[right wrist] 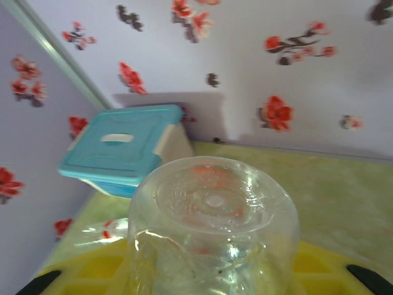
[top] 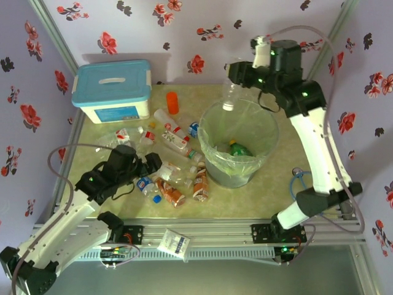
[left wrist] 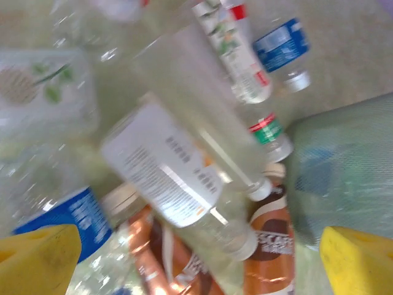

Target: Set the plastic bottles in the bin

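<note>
1. The right gripper point(top: 235, 78) is clenched on a clear bottle point(top: 229, 92), which hangs cap-down over the far-left rim of the bin point(top: 212, 166). It's not over the middle. If the jaws let go there, I reckon the bottle clips the rim and bounces out toward the orange cylinder point(top: 172, 102).
2. One bottle point(top: 236, 148) with a green label already lies in the bin. The rest sit in a heap point(top: 175, 178) on the table, just left of the bin.
3. The left gripper point(left wrist: 196, 264) is spread wide open with nothing in it, right above that heap. A big white-labelled bottle point(left wrist: 178, 178) sits between its fingers, lying beside brown-labelled ones.
4. The risk there is that these are round, slick and overlapping. A squeeze could catch two at once, or squirt one off toward the near edge.
5. The left wrist view is blurry, so I can't tell how well the jaws line up.
6. Room-wise, the heap touches the bin wall, so any lift has to clear the rim. The right arm is already over the bin, so it gets crowded.
7. There's open table right of the bin. The white box point(top: 112, 91) takes up the far left corner, and the walls are close.
</note>
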`<state>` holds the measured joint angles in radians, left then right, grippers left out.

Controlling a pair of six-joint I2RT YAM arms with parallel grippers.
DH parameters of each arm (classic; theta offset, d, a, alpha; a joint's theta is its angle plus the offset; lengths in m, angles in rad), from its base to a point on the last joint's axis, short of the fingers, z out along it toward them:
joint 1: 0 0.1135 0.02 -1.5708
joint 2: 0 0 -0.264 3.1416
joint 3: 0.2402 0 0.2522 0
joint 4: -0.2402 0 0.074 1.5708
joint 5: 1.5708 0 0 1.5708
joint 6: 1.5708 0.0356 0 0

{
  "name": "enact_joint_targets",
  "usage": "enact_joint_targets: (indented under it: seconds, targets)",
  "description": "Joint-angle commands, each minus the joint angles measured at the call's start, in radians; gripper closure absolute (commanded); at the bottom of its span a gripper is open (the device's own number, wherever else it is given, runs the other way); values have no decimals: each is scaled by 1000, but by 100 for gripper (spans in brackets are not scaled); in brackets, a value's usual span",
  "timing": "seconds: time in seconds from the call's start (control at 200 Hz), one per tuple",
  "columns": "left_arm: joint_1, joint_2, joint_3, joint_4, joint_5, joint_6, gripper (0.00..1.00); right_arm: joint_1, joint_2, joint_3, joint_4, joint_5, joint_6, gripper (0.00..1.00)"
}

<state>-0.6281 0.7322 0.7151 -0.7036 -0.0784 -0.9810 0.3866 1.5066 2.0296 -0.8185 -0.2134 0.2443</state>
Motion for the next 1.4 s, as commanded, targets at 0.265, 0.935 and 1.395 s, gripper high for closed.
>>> enact_joint_targets:
  seconds: [0.265, 0.935, 1.395]
  targets:
    - [4, -113, -203, -54, 4, -308, 0, 6, -105, -367, -150, 118, -47, 60]
    - [-24, -85, -352, 78, 52, -432, 7, 66, -120, -769, 41, 75, 99, 59]
    - [-42, -49, -374, 88, 45, -410, 8, 66, -106, -789, 30, 97, 97, 37]
